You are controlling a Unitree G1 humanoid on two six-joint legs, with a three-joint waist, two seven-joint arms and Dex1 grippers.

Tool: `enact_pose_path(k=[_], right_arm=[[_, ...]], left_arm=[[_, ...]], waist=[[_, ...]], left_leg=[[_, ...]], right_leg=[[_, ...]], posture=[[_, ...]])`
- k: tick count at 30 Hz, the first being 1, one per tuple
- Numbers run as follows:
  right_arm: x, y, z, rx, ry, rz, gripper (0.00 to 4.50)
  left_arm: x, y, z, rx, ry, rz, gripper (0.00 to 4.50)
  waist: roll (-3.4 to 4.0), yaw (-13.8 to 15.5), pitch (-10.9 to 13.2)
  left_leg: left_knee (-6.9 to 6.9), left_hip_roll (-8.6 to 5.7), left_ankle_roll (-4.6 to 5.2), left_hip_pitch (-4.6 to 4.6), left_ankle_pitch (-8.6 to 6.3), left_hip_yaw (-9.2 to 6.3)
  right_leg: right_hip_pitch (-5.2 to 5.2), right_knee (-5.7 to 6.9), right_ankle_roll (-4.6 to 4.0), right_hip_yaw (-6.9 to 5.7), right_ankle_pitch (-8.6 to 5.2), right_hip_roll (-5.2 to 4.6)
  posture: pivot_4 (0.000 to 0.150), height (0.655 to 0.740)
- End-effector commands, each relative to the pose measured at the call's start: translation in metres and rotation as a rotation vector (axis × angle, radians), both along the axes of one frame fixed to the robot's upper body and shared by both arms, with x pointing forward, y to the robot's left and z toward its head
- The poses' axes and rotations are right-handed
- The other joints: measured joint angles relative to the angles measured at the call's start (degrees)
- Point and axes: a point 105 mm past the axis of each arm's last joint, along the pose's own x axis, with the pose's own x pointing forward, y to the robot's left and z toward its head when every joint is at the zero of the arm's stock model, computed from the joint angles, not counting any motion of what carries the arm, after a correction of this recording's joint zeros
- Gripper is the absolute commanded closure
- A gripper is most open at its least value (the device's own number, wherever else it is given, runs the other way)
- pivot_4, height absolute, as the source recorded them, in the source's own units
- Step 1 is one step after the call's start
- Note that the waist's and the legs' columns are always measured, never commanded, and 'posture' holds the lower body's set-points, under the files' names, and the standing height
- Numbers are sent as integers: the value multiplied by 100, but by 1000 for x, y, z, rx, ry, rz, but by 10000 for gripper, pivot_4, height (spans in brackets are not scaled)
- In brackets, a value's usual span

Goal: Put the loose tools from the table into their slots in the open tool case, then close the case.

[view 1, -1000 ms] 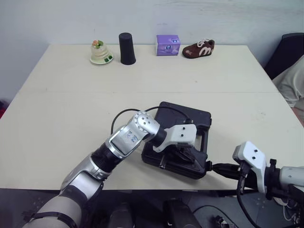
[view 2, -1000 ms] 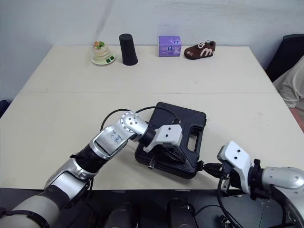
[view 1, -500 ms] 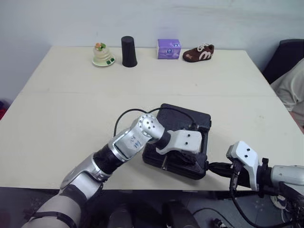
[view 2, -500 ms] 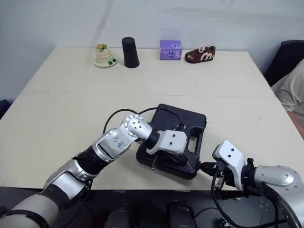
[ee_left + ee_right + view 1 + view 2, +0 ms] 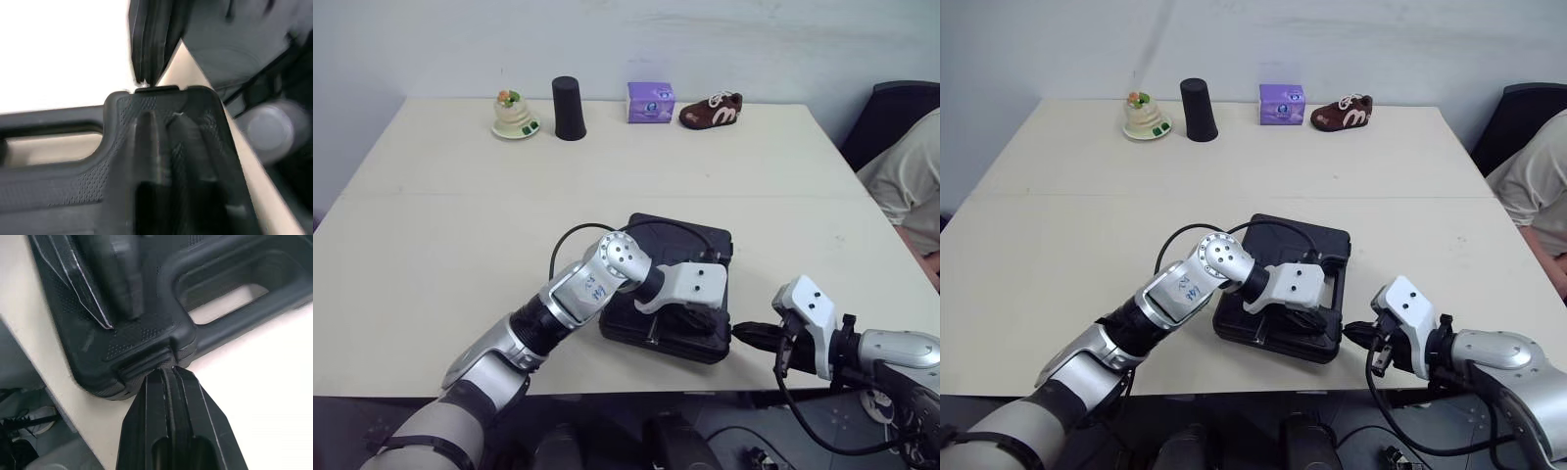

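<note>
Pressing the closed tool case (image 5: 680, 240) at the table's (image 5: 440, 245) near edge is our left gripper (image 5: 693, 315); its claw is nearly closed. Our right gripper (image 5: 744, 333), pinched together on nothing, touches the case's near-right corner. Rigid and weighty, we judge: grasp the handle (image 5: 254, 313).

closed tool case (image 5: 677, 257) directly ahead of right gripper (image 5: 167, 370), touching it, same case under left gripper (image 5: 693, 316), bare table (image 5: 607, 166) open beyond both
</note>
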Motion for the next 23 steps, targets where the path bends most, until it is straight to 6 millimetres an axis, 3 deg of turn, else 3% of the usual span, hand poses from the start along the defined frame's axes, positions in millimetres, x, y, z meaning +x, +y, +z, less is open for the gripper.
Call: enact_pose_path(k=[1, 3, 6, 9, 10, 13, 19, 23], right_arm=[[-5, -10, 31, 0, -104, 38, 38371], [-9, -18, 42, 13, -108, 49, 30490], [-18, -31, 65, 23, -118, 79, 16265], [-18, -40, 76, 21, -127, 78, 1828], [-18, -43, 80, 20, -130, 77, 341], [-22, -56, 90, 17, -125, 70, 341], [-25, -81, 106, 20, -125, 29, 341], [-20, -92, 112, 7, -139, 13, 341]], left_arm=[[16, 27, 50, -184, 69, 39, 21274], [23, 48, 70, -234, 56, 50, 11845], [38, 106, 93, -229, -28, 150, 0], [53, 141, 102, -217, -147, 273, 0], [54, 160, 100, -185, -154, 323, 0], [21, 222, 97, -109, -45, 416, 0], [-25, 275, 93, -78, 46, 602, 0], [-37, 278, 93, -116, 48, 661, 0]], waist=[[30, 2, 22], [41, 4, 40], [54, -27, 51], [50, -19, 53], [50, -6, 53], [49, -49, 57], [31, -13, 83], [28, 27, 87]], left_leg=[[0, 0, 0, -10, 0, -1], [1, -6, -5, -23, 3, 3], [-5, -4, -48, -29, 28, 5], [-25, -3, -53, -18, 31, 15], [-25, -4, -53, -20, 31, 15], [-35, -9, -48, -31, 28, 31], [-52, 18, -56, -44, 28, 32], [-53, 9, -50, -40, 22, 26]], right_leg=[[-10, 1, 1, -4, 0, 0], [-30, 8, 4, 0, 2, 0], [-42, 10, 3, -1, 0, 8], [-43, 4, 0, -1, -2, 7], [-44, 1, 0, -2, -3, 4], [-64, 0, 4, 5, -5, -2], [-90, -5, 0, -15, -14, -10], [-83, -8, -2, -37, -17, -22]], posture=[[1500, 7296], [1500, 7296], [1500, 7296], [1500, 7296], [1500, 7296], [1500, 7296], [1500, 7296], [1500, 7296]])
